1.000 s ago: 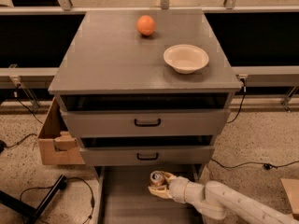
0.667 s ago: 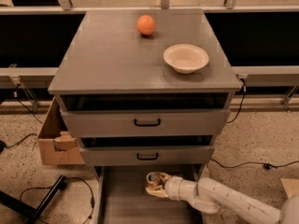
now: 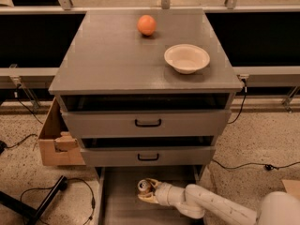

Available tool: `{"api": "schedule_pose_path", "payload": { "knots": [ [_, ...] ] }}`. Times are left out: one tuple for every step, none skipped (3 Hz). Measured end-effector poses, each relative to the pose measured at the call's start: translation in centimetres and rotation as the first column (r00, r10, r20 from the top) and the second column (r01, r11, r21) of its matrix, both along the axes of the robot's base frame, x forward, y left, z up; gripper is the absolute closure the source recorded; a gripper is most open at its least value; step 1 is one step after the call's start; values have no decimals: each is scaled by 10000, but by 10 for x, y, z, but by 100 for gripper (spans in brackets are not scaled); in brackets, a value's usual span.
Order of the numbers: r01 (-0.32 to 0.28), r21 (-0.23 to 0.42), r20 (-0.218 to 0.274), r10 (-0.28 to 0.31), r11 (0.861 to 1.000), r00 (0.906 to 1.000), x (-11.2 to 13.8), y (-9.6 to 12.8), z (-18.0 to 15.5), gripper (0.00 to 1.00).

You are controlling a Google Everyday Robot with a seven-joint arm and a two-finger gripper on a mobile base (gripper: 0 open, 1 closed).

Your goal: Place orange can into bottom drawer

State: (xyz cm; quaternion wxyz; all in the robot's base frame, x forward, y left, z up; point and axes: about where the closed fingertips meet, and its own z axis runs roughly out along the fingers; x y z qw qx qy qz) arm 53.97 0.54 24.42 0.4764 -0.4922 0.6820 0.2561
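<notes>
The orange can shows only its silver top with pull tab, held upright in my gripper. The gripper's pale fingers are shut around the can, low over the floor of the bottom drawer. That drawer is pulled out as a wide grey tray under the cabinet. My white arm reaches in from the lower right. The can's body is mostly hidden by the fingers.
Two upper drawers with black handles sit above. An orange fruit and a white bowl rest on the cabinet top. A cardboard box stands at the left, with cables and a black leg on the floor.
My gripper and the can have moved left and slightly deeper into the bottom drawer. The arm has stretched further in.
</notes>
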Motion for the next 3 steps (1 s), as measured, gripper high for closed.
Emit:
{"api": "schedule_pose_path", "payload": {
  "knots": [
    [-1,145,-29,1,9999,10000,-11,16,-32,100],
    [62,619,-743,-16,9981,9972,-19,24,-70,100],
    [77,662,-736,-28,9978,9973,-17,25,-71,74]
  ]
}}
